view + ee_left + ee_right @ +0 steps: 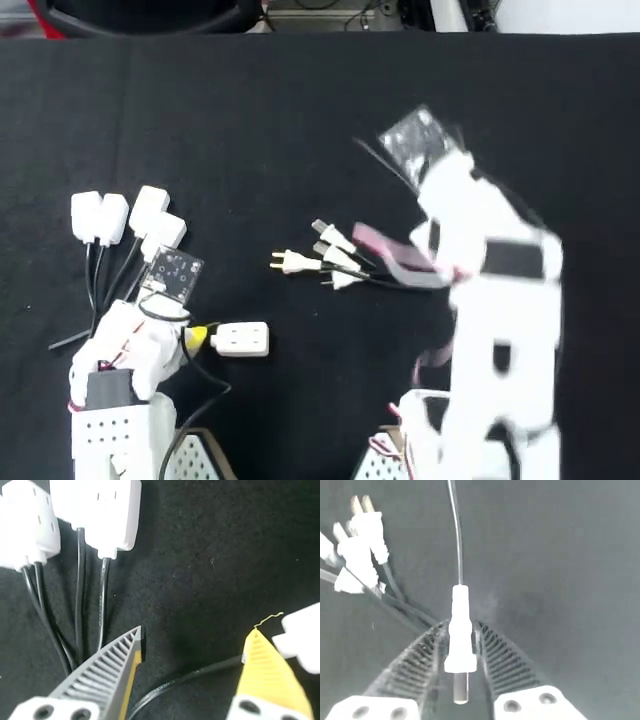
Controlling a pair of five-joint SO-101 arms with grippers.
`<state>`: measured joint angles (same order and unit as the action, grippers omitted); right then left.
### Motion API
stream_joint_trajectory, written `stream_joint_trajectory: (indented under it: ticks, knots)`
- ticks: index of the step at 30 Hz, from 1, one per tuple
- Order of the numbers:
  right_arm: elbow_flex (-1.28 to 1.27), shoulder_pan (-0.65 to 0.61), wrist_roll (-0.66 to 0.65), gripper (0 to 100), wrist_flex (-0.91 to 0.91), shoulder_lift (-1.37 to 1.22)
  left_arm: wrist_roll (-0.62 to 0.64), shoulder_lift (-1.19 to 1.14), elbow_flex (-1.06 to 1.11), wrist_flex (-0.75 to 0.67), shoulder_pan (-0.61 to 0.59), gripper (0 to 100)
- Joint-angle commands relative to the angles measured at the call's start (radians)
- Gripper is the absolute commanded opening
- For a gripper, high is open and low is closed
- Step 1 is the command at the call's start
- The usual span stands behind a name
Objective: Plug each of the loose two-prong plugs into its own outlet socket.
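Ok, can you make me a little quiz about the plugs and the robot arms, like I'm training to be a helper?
1. True or false: the right gripper is clamped on a white plug.
2. Pick one: how many white sockets sit bunched together in the high view? A two, B four, C seven.
3. Fill the gap: on the left gripper, the finger nearest the lone socket is coloured ___.
Key: 1 true; 2 B; 3 yellow.
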<state>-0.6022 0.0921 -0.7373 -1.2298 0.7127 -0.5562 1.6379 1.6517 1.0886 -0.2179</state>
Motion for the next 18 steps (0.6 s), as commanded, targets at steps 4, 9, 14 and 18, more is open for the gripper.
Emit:
stream_joint_trajectory:
  ticks: [4, 9, 14, 18]
  knots:
    - [-0.325, -0.115, 0.187, 1.1, 0.098, 0.558, 0.169, 0.034, -0.087, -0.069, 0.016, 32]
    - [-0.335, -0.308, 0.379, 1.1, 0.137, 0.682, 0.391, 0.15, -0.171, -0.146, 0.193, 32]
    - [-0.325, -0.46, 0.445, 1.1, 0.193, 0.61, 0.473, 0.163, -0.171, -0.316, 0.493, 32]
    - [-0.369, -0.574, 0.451, 1.1, 0.241, 0.536, 0.516, 0.055, -0.179, -0.459, 0.556, 32]
